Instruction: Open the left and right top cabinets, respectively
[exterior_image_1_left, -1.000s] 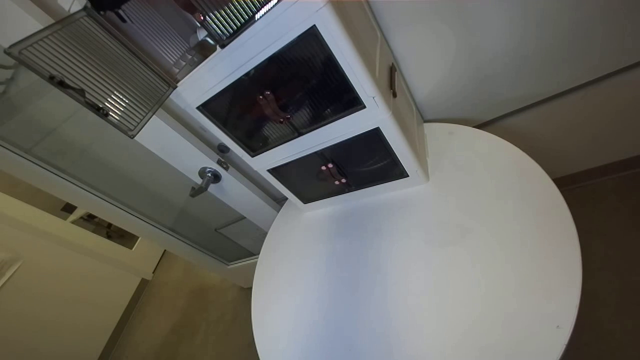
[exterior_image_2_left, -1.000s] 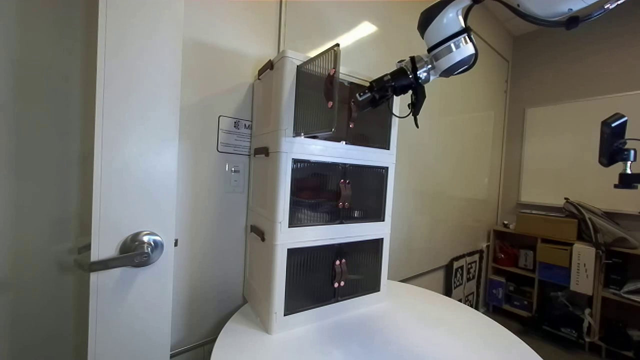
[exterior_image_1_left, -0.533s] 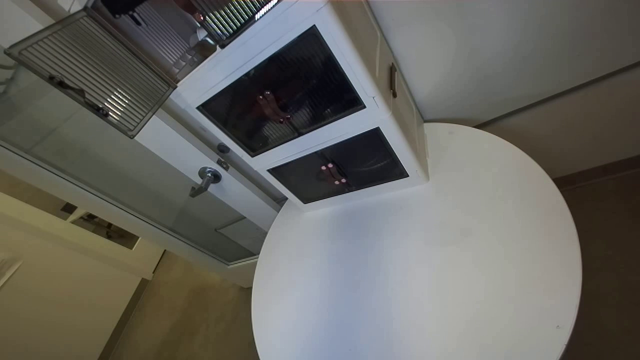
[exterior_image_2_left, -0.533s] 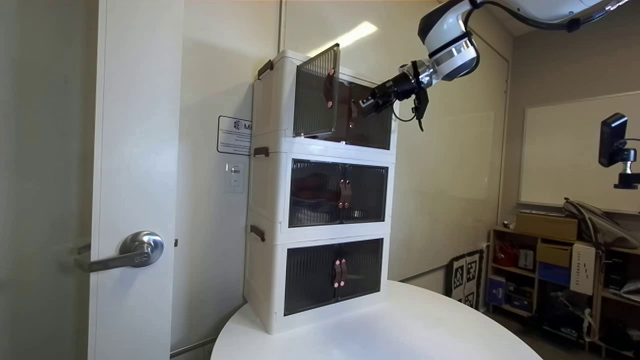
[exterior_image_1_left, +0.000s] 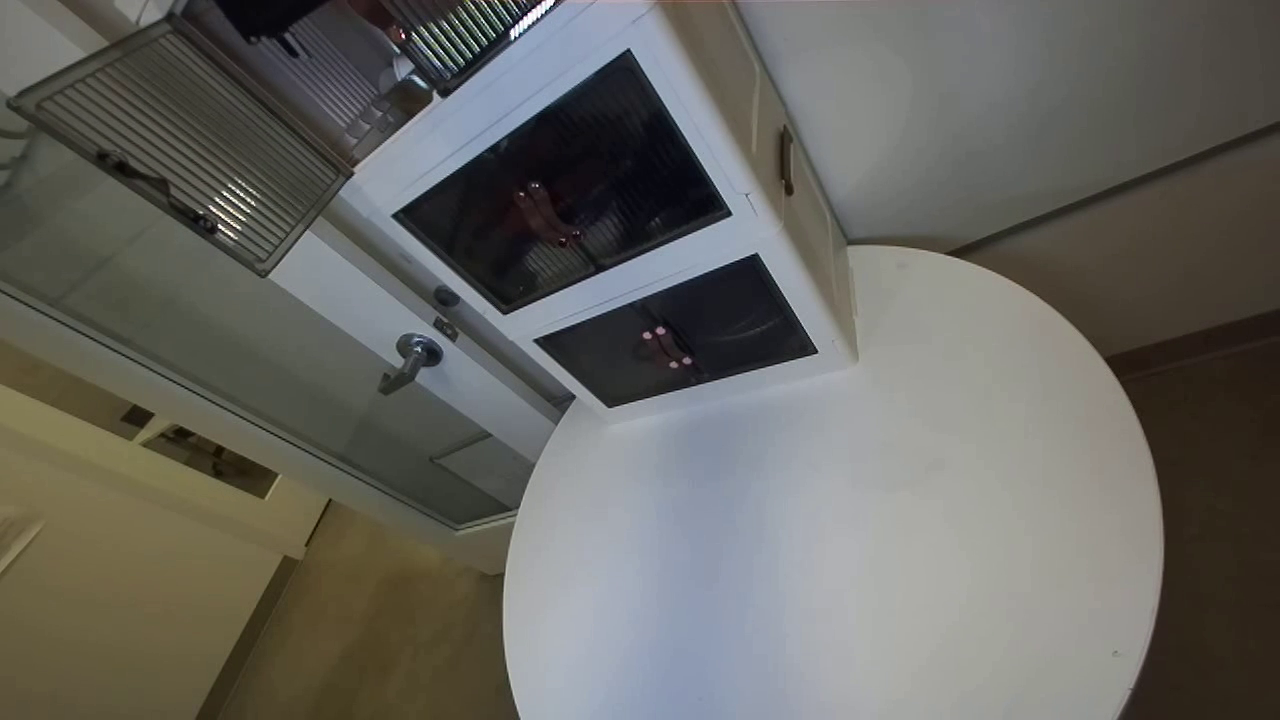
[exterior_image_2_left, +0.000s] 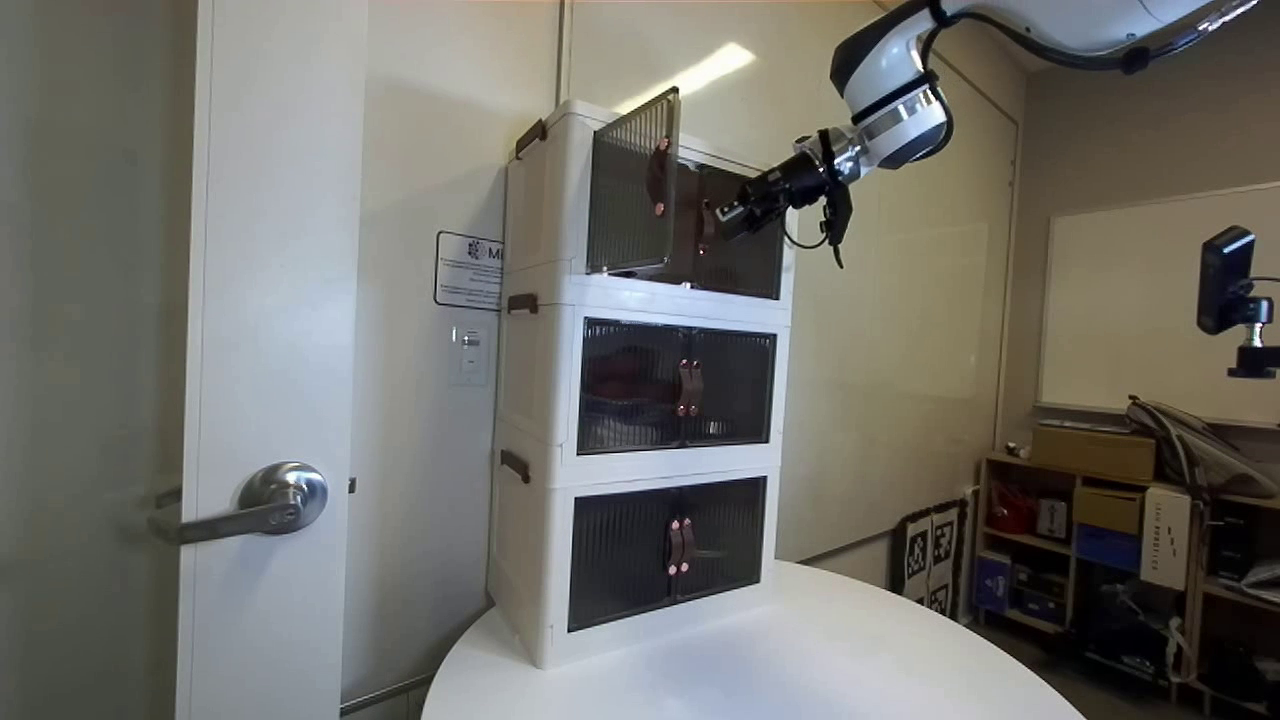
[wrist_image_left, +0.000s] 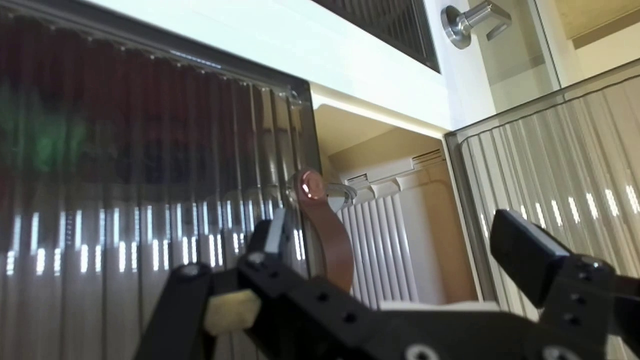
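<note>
White, glossy and smooth, that's the arm (exterior_image_2_left: 885, 90), black cap (exterior_image_2_left: 860, 47) at the bend, silver band (exterior_image_2_left: 900, 117) lower down, dark cable (exterior_image_2_left: 1133, 61) alongside! Then the gripper (wrist_image_left: 397, 245): black, silver screws (wrist_image_left: 420, 352), grey-faced fingertips (wrist_image_left: 274, 232), tan block (wrist_image_left: 232, 312) on the left.

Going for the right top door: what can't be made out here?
Wrist view: one end of the curved brown strap handle, hidden behind the open black claw.
Wrist view: the red and green patches, blurred by the grey ribbed right door.
In an exterior view: the top of the white stacked cabinet, cut off by the upper edge.
In an exterior view: lettering on the black-bordered white sign, too small.
</note>
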